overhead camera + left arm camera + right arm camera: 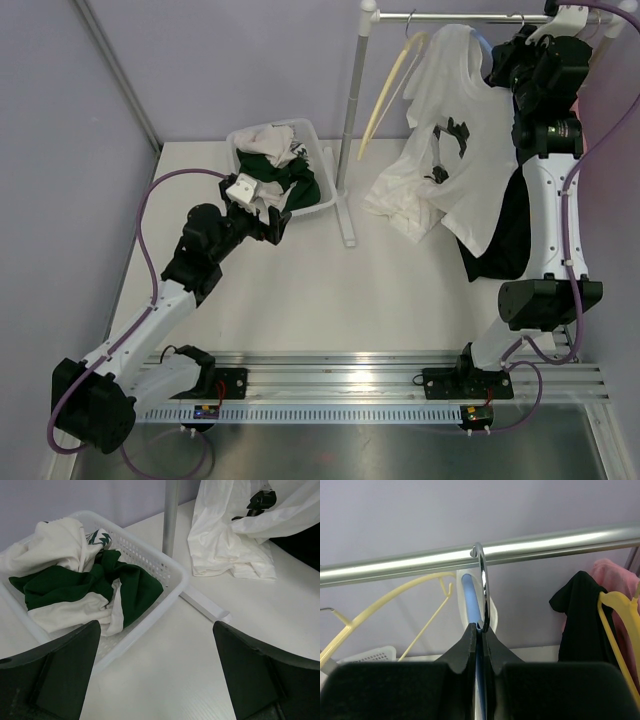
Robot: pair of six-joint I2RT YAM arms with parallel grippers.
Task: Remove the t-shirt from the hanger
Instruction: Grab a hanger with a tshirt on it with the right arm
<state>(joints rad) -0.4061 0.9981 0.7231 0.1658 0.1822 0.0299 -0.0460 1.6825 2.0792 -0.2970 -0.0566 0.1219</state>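
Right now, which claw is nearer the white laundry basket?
Left. The left claw hangs open right at the basket, by its near rim. The right claw is up at the rail across the table, shut on a hanger hook.

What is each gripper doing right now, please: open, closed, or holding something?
Left gripper: open, holding nothing.
Right gripper: closed on the hanger hook.

Soft, even overhead light keeps the pale worktop (pixel 300 290) bright, with only faint shadows. The rail (pixel 545 545) and hanger hook (pixel 485 585) carry glare streaks (both crisp). The left end effector (pixel 156 627) and right end effector (pixel 480 630) loom dark and blurred close to their lenses.
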